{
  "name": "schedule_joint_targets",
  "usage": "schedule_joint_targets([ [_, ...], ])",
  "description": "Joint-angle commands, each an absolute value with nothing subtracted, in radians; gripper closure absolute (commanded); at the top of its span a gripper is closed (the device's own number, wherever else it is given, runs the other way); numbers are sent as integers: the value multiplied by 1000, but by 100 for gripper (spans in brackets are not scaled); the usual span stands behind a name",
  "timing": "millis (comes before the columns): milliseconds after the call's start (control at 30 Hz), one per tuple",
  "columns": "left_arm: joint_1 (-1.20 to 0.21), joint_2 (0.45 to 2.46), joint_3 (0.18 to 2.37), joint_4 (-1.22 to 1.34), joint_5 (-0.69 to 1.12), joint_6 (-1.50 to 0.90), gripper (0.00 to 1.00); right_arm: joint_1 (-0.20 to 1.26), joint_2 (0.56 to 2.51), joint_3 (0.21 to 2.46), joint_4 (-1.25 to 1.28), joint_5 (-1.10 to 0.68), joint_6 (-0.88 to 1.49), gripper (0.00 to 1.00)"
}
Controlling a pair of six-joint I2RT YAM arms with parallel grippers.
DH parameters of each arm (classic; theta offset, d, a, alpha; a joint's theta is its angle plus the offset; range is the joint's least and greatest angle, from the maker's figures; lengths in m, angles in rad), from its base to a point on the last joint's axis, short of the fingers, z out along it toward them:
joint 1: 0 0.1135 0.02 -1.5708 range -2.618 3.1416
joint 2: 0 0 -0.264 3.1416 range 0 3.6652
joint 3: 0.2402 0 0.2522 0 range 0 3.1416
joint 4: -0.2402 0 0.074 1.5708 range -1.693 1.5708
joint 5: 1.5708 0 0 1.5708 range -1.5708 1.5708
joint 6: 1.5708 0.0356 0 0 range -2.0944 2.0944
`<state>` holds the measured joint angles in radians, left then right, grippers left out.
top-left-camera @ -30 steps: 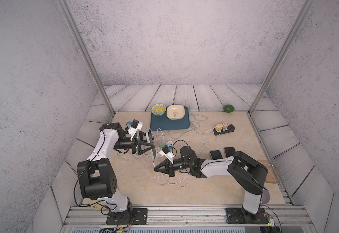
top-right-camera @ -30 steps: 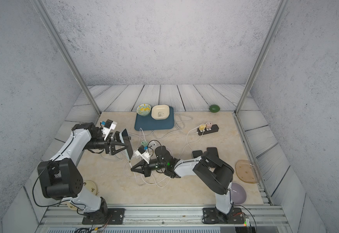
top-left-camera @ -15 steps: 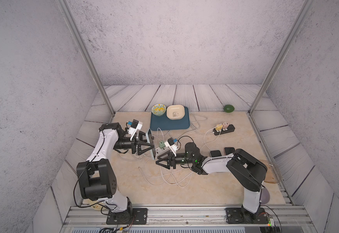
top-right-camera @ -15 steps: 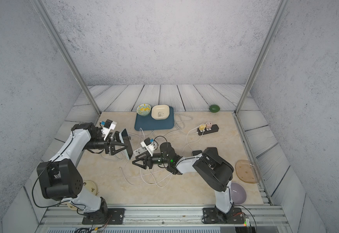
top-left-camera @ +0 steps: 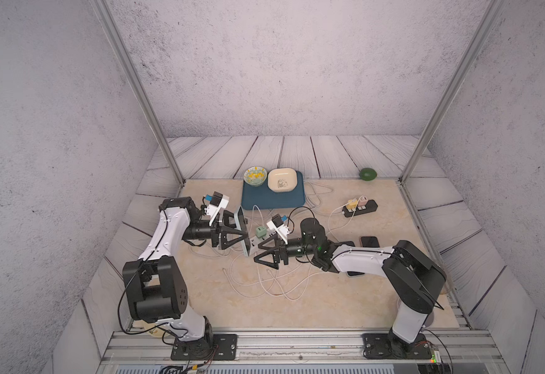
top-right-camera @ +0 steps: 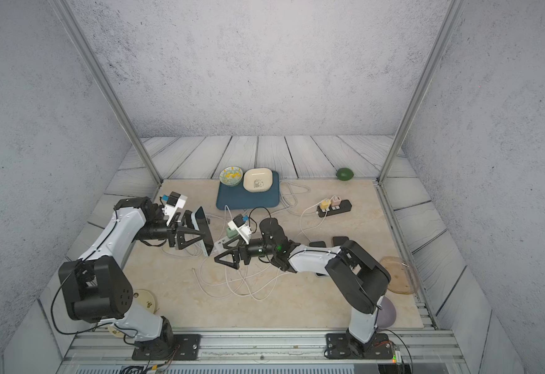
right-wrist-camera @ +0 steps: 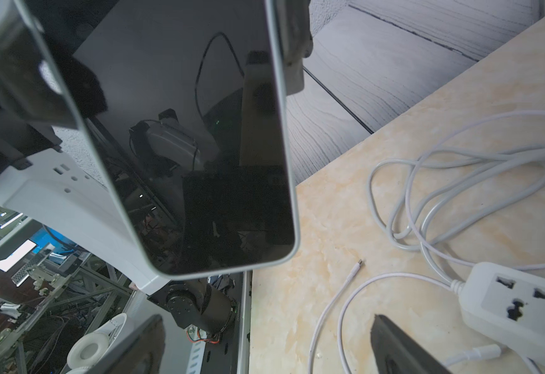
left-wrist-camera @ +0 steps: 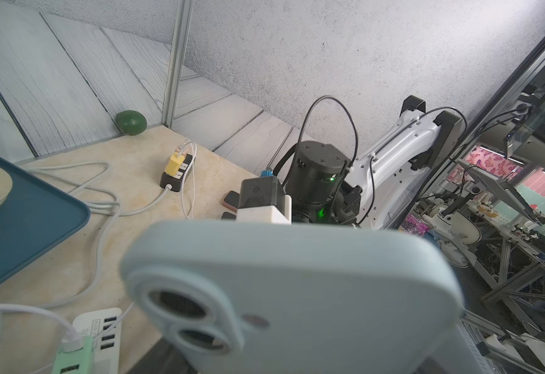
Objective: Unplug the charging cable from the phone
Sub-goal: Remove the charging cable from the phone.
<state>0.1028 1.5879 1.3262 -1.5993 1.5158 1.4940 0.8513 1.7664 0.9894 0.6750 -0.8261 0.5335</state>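
Left end effector [top-left-camera: 241, 232] gripping phone [left-wrist-camera: 297, 291], cream dish [top-left-camera: 282, 180] on tray [top-left-camera: 264, 200]

Only a narrow gap separates the upright phone [top-left-camera: 244, 230] from the open-jawed right gripper [top-left-camera: 257, 253]. Below them, tangled white cable loops [top-left-camera: 274, 281] and a white power strip [right-wrist-camera: 524, 301] clutter the tabletop [top-left-camera: 297, 311]. Its near edge lies bare, open for passage.

Colours: beige marble-veined bench top [top-left-camera: 345, 301], grey wood-grain surround.
Rectangular phone in pale blue case [left-wrist-camera: 297, 291], glossy black screen; thin white charging cable [right-wrist-camera: 354, 270]; flat dark blue tray [top-left-camera: 272, 202]; black power strip [top-left-camera: 370, 205] with yellow and pink plugs; mint green adapter [top-left-camera: 260, 232].
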Motion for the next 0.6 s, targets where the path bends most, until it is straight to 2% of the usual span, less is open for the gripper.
schedule_joint_targets([
  [0,110,1555,1321,-1779,1636,1527,100,854,1720,1035,533,-845,445,1],
  [567,110,1550,1316,-1779,1632,1530,100,900,1747,1226,308,-742,329,1],
])
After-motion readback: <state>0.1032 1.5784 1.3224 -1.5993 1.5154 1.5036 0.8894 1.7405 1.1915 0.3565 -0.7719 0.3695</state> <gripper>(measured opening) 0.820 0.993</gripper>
